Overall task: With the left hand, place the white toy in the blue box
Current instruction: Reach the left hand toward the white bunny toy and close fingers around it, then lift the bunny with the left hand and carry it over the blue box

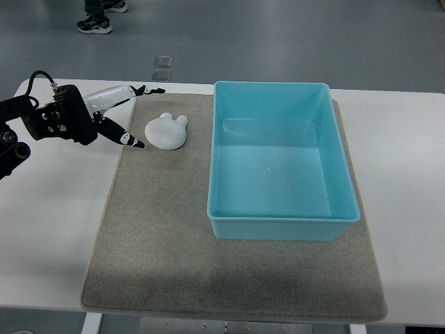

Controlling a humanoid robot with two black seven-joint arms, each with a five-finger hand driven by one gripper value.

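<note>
One white table (410,174) fills the view, and on it lies one grey felt mat (160,236) covering most of the middle. One blue box (281,226), rectangular and open-topped, sits on the right half of the mat; nothing lies inside it. One left hand (122,115) enters from the left edge at the far left of the table, its black arm trailing back over the white surface. The fingers are spread wide and hold nothing: one white, black-tipped finger (139,90) points right along the far edge of the mat, and another (125,137) reaches toward the near right, its tip just beside the toy; whether they touch cannot be told. One white toy (165,131), a rounded shape with two small ears on its far-right side, rests on the mat between the hand and the box, near the box's far left corner and outside it. At the far edge of the view, on the floor, a person's shoes (97,21) appear.
</note>
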